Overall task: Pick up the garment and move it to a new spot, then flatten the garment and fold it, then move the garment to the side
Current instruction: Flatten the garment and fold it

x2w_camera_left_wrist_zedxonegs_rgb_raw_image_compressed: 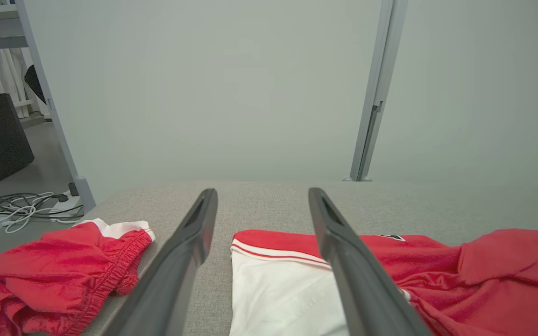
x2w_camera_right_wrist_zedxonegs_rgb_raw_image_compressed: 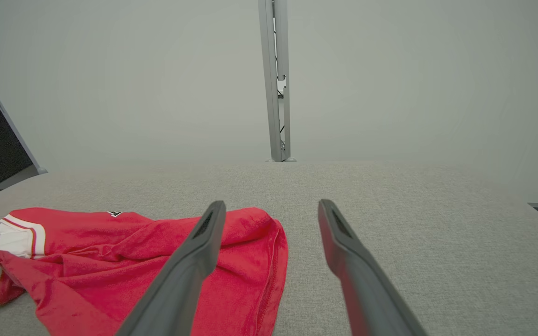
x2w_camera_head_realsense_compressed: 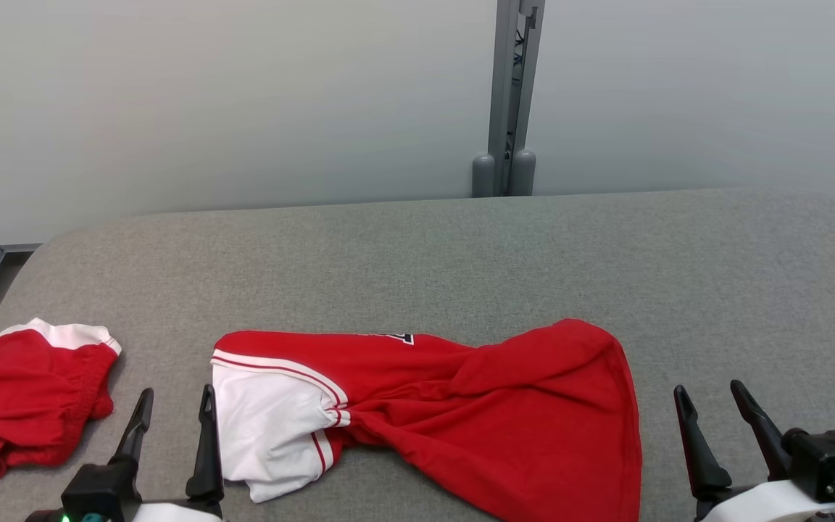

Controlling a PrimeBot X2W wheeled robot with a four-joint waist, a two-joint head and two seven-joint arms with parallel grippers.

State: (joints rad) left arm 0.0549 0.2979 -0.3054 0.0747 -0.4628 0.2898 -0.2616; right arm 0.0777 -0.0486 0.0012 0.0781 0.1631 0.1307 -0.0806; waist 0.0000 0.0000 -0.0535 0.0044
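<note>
The garment [x2w_camera_head_realsense_compressed: 461, 406] is a red shirt with a white, red-striped sleeve, lying crumpled on the grey table near the front edge. In the left wrist view the garment's [x2w_camera_left_wrist_zedxonegs_rgb_raw_image_compressed: 278, 289] white sleeve lies right under the fingers, and in the right wrist view the garment [x2w_camera_right_wrist_zedxonegs_rgb_raw_image_compressed: 124, 261] spreads to the left. My left gripper [x2w_camera_head_realsense_compressed: 175, 395] stands open just left of the white sleeve, empty. My right gripper [x2w_camera_head_realsense_compressed: 707, 388] stands open to the right of the red hem, also empty. From each wrist, the left gripper [x2w_camera_left_wrist_zedxonegs_rgb_raw_image_compressed: 259, 196] and right gripper [x2w_camera_right_wrist_zedxonegs_rgb_raw_image_compressed: 271, 207] show spread fingers with nothing between them.
A second red piece with a white back edge lies at the table's left front corner. The grey table [x2w_camera_head_realsense_compressed: 461, 254] stretches back to a pale wall with a grey post [x2w_camera_head_realsense_compressed: 508, 101]. Cables [x2w_camera_left_wrist_zedxonegs_rgb_raw_image_compressed: 12, 207] lie on the floor at left.
</note>
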